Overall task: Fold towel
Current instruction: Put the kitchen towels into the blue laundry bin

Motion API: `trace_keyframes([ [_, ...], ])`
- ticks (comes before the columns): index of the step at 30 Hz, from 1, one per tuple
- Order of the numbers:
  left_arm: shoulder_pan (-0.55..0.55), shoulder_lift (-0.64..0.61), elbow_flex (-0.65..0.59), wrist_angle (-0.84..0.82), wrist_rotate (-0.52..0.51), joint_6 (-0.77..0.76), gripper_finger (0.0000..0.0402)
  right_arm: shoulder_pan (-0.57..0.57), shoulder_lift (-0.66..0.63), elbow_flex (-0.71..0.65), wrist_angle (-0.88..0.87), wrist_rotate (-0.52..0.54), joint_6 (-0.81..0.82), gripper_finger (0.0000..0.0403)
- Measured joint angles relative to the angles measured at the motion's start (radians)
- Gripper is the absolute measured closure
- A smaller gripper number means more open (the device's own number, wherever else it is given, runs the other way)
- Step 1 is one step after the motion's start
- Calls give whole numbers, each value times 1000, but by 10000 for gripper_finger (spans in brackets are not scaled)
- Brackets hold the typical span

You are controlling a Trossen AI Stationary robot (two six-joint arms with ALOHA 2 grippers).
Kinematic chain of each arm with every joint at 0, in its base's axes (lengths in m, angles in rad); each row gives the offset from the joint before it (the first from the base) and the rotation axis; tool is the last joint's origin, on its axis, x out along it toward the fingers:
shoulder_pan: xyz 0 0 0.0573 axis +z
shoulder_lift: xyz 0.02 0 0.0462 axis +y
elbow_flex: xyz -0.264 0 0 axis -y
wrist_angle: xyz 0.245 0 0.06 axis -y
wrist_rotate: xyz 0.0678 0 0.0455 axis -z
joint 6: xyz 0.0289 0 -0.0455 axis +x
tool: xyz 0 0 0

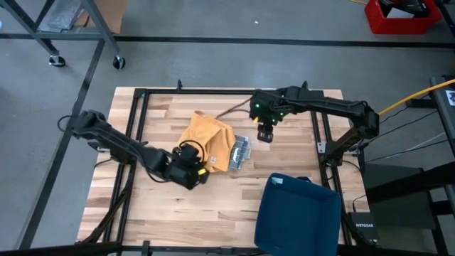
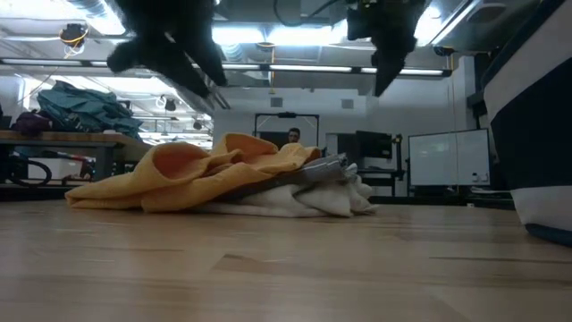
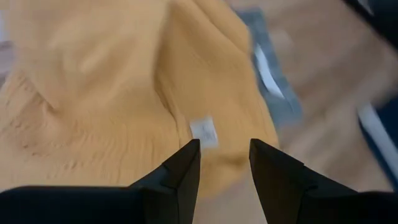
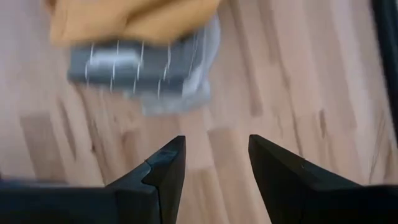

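Observation:
An orange towel [image 1: 207,136] lies crumpled in the middle of the table, over a grey striped cloth [image 1: 241,153] that sticks out at its right side. In the low view the orange towel [image 2: 192,174] lies heaped over grey and white cloth [image 2: 322,192]. My left gripper [image 1: 193,171] hovers open at the towel's near left edge. In its wrist view its fingers [image 3: 224,149] stand above the towel near a white label [image 3: 204,132]. My right gripper [image 1: 265,134] hangs open above bare wood, right of the cloths. Its wrist view [image 4: 216,146] looks down on the grey cloth [image 4: 146,68].
A dark blue bin [image 1: 298,213] stands at the table's near right corner and also shows at the right edge of the low view [image 2: 536,134]. Black frame rails [image 1: 138,114] run along the table's left, far and right sides. Bare wood lies near the front edge.

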Motion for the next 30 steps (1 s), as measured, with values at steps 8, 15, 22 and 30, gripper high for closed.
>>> trace_keyframes([
  [8,-2,101,0,12,-178,-281,270,-86,7,0,229,-111,6,224],
  [15,4,75,1,18,-400,-301,270,-89,9,0,302,23,6,224],
  [22,100,83,1,-33,-315,-272,270,-89,10,0,287,-41,105,224],
  [30,206,82,1,-36,-307,-117,270,-89,10,1,285,-143,111,224],
])
